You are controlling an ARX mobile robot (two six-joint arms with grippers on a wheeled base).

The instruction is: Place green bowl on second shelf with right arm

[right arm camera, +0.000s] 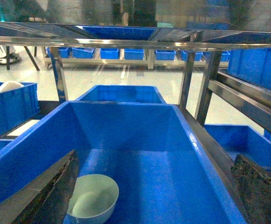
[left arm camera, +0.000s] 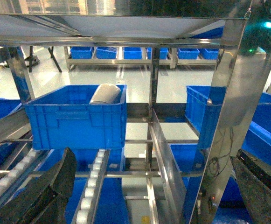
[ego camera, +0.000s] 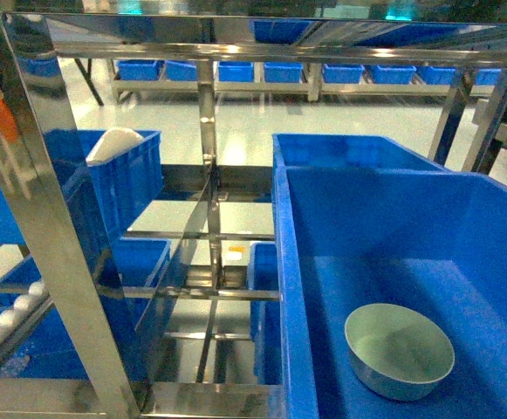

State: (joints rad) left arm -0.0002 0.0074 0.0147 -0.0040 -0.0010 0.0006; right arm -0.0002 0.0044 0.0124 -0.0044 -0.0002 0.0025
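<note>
Green bowl (ego camera: 400, 349) rests upright on the floor of the blue crate (ego camera: 298, 288) on the second shelf. Right gripper (right arm camera: 154, 196) fingers (right arm camera: 51, 196) stand wide apart, holding nothing (placement appears complete). Recommended: withdraw straight back, clear of the crate wall.

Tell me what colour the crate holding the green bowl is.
Solid deep blue crate, plain inside around the green bowl; the head view shows it best.
</note>
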